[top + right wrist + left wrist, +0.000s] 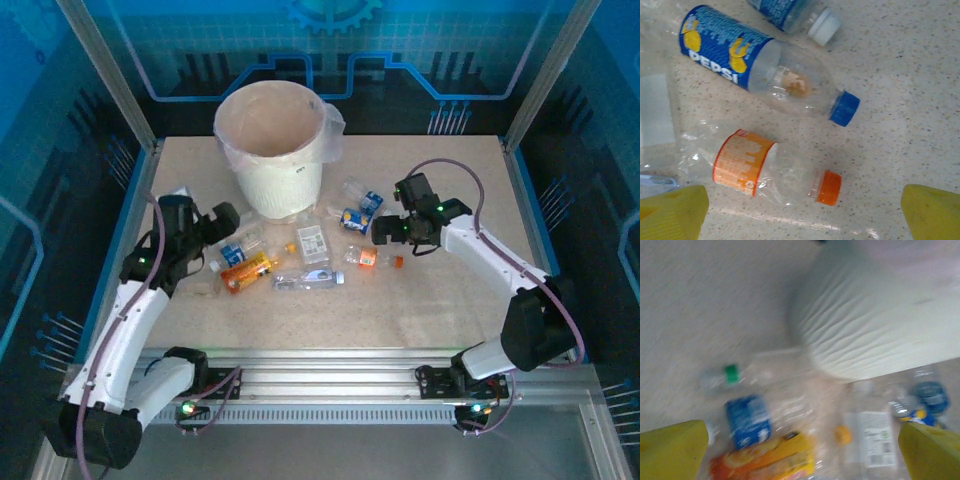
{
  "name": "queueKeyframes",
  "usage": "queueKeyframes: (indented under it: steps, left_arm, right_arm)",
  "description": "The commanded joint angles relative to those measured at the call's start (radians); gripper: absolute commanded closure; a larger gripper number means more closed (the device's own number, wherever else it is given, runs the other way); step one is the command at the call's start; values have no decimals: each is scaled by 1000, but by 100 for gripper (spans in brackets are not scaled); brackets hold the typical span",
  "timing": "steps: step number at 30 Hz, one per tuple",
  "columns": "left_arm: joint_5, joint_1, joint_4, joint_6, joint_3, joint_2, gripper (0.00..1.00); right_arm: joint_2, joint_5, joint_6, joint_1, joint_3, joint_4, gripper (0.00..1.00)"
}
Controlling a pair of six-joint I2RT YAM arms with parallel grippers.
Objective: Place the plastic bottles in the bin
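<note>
Plastic bottles [742, 162] lie flat, caps pointing variously.

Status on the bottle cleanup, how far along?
Done: nothing evident; what shows of the bin's inside is bare liner. In hand: nothing; left jaws and right jaws both open, empty, the right above an orange-capped bottle and the Pepsi bottle. Remaining: the bottles scattered on the table before the bin.

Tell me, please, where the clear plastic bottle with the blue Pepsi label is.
In the top view the Pepsi bottle lies right of the white bin, left of the right gripper, beyond the orange-capped bottle.
</note>
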Motion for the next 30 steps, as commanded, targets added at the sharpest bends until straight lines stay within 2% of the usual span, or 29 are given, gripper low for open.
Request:
queueKeyframes:
  steps: [1, 11, 17, 26, 30]
  left_arm:
    - [-73, 50, -96, -178, -90, -58, 1]
    - [-84, 136, -112, -366, -286, -77, 1]
    - [-68, 198, -56, -364, -334, -54, 1]
    - [29, 325, 98, -347, -366, 40, 1]
    - [43, 354, 158, -350, -364, 91, 1]
  right_arm:
    - [-16, 37, 26, -18, -6, -31, 0]
    - [-21, 44, 28, -20, -24, -33, 0]
    - [-36, 41, 28, -22, -32, -22, 0]
    - [-49, 16, 28, -24, -35, -9, 0]
    - [-50, 12, 33, -25, -39, -9, 0]
